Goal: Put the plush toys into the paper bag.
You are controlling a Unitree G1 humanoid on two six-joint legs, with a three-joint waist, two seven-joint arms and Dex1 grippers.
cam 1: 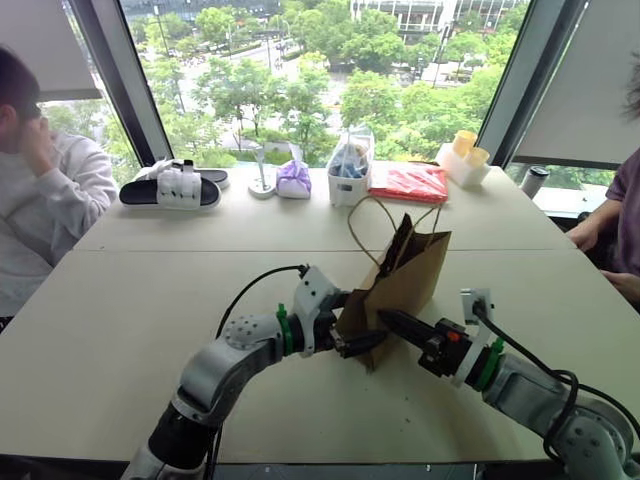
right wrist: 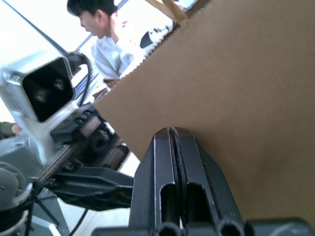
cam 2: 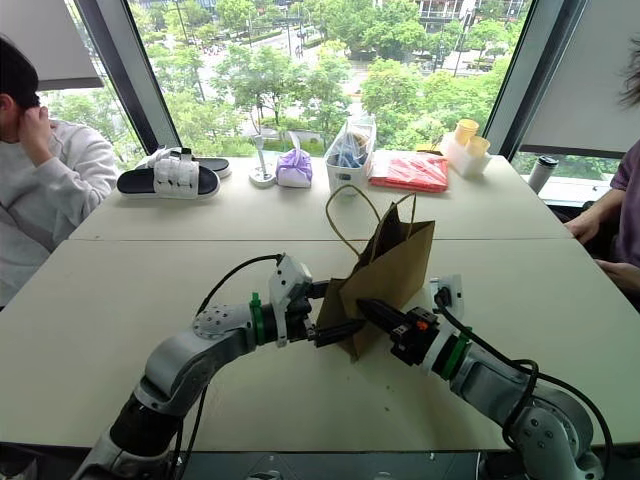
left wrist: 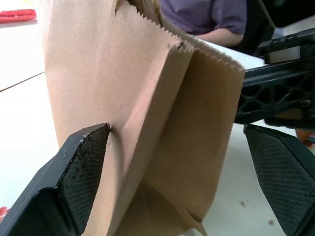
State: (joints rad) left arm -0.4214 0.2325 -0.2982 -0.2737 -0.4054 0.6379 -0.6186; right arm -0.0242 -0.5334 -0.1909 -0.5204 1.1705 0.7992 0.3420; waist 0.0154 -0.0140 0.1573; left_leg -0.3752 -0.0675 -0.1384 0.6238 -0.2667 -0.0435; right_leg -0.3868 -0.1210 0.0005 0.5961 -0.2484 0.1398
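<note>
The paper bag (cam 1: 400,283) stands tilted near the middle of the table (cam 1: 150,290), mouth up, its cord handles (cam 1: 365,225) looping above the far edge. The left gripper (cam 1: 352,338) sits at the bag's near left corner with its jaws wide apart, straddling a folded side of the bag; the right gripper (cam 1: 392,320) lies against the bag's near right face with its jaws pressed together, though whether paper is pinched between them cannot be told. Along the far edge stand a purple pouch (cam 1: 294,179), a clear plastic bag (cam 1: 350,160) and a red packet (cam 1: 410,183).

At my eleven o'clock lie black-and-white slides (cam 1: 172,187); at twelve a purple pouch (cam 1: 293,179), a red packet (cam 1: 410,183), yellow cups (cam 1: 465,156).
</note>
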